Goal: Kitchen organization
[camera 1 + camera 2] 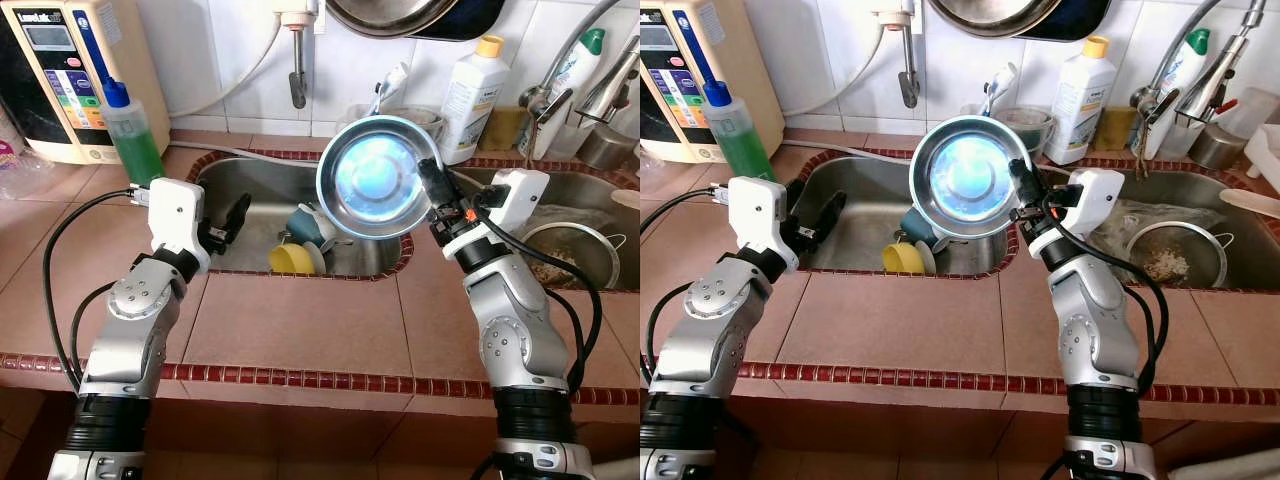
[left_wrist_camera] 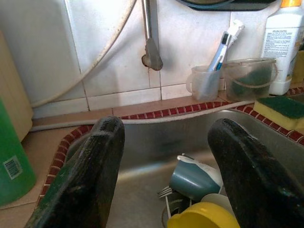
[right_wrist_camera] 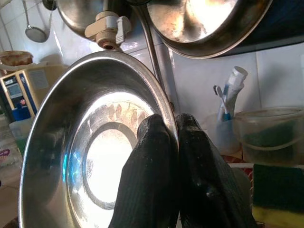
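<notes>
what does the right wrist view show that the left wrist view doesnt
Right wrist alone: the right gripper shut on the rim of the steel bowl, and a hanging pan above.
Left wrist alone: the open left gripper over the sink, the blue cup, the yellow cup and the green bottle.
Both: the toothbrush cup and the clear tub.

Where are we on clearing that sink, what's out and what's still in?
Out so far: the steel bowl, pinched at its rim by the right gripper and held above the left sink basin. The left gripper hovers open at the basin's left edge. Still inside: a blue cup, a yellow cup and a fork. A strainer sits in the other basin.
</notes>
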Available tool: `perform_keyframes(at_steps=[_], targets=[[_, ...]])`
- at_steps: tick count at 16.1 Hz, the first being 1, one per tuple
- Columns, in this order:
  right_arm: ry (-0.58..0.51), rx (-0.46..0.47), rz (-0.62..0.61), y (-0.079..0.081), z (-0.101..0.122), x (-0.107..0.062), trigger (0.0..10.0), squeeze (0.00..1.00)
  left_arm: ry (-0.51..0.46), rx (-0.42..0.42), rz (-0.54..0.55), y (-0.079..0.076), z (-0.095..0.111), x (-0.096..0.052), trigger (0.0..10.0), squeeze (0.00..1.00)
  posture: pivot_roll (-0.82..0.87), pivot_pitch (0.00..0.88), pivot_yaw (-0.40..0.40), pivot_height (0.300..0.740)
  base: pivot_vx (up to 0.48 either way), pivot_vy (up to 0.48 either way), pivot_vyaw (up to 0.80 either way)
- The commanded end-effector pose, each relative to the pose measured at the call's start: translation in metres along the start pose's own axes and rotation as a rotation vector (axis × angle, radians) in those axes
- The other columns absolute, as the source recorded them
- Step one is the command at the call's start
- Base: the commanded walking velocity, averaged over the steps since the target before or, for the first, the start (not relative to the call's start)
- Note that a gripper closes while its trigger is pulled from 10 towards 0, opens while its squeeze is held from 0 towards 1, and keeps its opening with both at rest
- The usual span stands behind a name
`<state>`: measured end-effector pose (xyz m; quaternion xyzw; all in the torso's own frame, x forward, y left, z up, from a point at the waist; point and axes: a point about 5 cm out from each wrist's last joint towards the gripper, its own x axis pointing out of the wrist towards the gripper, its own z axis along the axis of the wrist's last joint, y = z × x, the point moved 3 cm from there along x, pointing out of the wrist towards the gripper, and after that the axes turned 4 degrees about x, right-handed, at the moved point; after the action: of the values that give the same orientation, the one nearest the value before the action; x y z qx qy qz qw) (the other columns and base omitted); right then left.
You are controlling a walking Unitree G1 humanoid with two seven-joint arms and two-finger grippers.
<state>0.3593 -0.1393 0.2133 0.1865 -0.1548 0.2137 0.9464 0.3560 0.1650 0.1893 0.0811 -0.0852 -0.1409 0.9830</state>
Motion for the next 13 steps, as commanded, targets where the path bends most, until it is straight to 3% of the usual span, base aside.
perform_keyframes(at_steps=[1, 13], targets=[[0.003, -0.014, 0.016, 0.0018, 0.0022, 0.0008, 10.0, 0.00, -0.006, 0.007, 0.001, 0.0010, 0.0027, -0.0007, 10.0, 0.00, -0.13, 0.024, -0.014, 0.740, 0.270, 0.000, 0.00], [0.018, -0.018, 0.030, 0.0023, 0.0011, -0.0003, 10.0, 0.00, -0.004, -0.004, 0.009, 0.0019, 0.0025, -0.0019, 10.0, 0.00, -0.13, 0.027, -0.018, 0.740, 0.316, 0.000, 0.00]])
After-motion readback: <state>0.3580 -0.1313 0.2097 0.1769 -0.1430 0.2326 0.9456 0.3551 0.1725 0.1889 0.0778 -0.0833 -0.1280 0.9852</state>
